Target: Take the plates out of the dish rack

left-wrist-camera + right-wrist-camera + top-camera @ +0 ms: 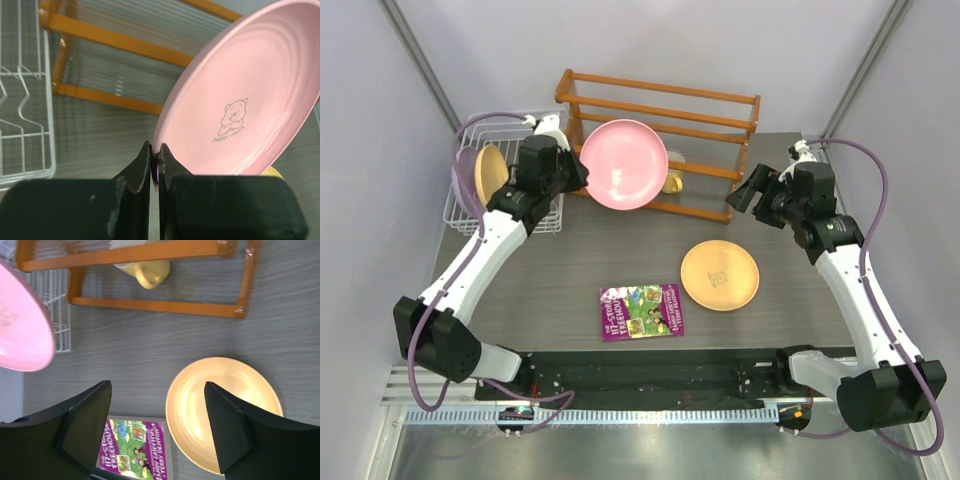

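At the far left the white wire dish rack [498,215] holds two plates on edge, a lavender plate [463,178] against its outer side and an upright yellow-orange plate [491,172] just beside it; both are yet to be unloaded. Next to the rack, the left gripper [156,167] has its fingers pinched tight on the left rim of the pink plate [625,163]. The plate is tilted and held in the air, clear of the rack and in front of the wooden shelf rack [660,105]. Its face carries a small bear drawing over the words "SWEET BEAR". A yellow mug [672,183] sits under the shelf. Nearer the middle of the table [560,270] lies a book [642,311] with a purple cover; the word "TREEHOUSE" reads plainly, with what I take for "117" and the names Andy Griffiths and Terry Denton. To its right a flat yellow-orange plate [720,275] lies on the table, already out; its faint centre print is too small to read. Furthest right, the right gripper [157,386] hovers with fingers wide apart, holding nothing. By my count one plate is delivered, one is in transit and two are left, so the job is roughly a quarter done.
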`<state>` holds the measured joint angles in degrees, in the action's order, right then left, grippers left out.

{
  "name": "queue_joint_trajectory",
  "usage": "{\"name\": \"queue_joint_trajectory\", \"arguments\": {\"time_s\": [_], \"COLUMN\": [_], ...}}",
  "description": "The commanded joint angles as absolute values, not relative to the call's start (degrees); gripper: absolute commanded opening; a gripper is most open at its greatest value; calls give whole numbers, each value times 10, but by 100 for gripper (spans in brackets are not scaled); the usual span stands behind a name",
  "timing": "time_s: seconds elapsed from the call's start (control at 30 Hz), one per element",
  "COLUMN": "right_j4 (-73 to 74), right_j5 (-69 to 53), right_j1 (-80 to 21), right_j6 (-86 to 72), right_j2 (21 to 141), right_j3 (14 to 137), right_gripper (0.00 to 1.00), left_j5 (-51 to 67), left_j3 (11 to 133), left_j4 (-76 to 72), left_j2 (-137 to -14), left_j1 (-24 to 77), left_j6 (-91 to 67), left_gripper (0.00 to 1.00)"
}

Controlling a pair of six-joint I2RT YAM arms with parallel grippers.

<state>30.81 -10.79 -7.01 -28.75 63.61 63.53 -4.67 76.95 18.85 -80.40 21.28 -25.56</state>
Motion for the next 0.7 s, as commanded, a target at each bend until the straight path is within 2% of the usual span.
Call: {"name": "queue_joint_trajectory", "arguments": {"time_s": [0.0,0.67], "right_j4": [244,209], "right_j5": [-171,-60], "right_j1": [-79,-209], "right_j6": [-312,-288], "right_j2": [628,689], "right_j3": [639,673], "right_gripper": [81,81], "left_j5": [9,4], "left_j3": [757,744], "left_j4": [142,105], "left_j2": [-799,-823], "left_j1": [223,317], "left_j6": [-306,-334], "left_gripper": [0,0]}}
